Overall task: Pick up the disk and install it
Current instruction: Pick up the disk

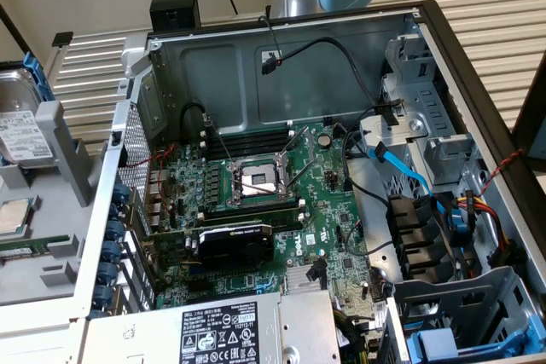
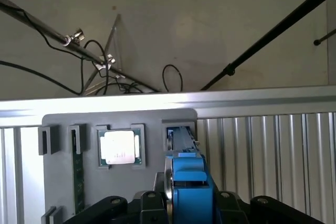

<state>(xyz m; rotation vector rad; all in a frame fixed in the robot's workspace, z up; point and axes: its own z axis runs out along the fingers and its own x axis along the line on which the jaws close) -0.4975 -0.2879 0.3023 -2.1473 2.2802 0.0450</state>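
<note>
- The gripper point(image 2: 190, 199) is clamping the disk point(image 2: 187, 174), a flat silver-grey slab clipped in glossy blue plastic.
- The disk is standing on edge in a slot of the matte grey holder point(image 2: 153, 148), near a square silver chip point(image 2: 119, 147).

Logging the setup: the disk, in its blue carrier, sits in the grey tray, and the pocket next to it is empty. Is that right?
Not quite. The disk in its blue carrier does sit in the grey tray, but the pocket next to it is not empty: it holds the chip, as the wrist view shows.
</note>
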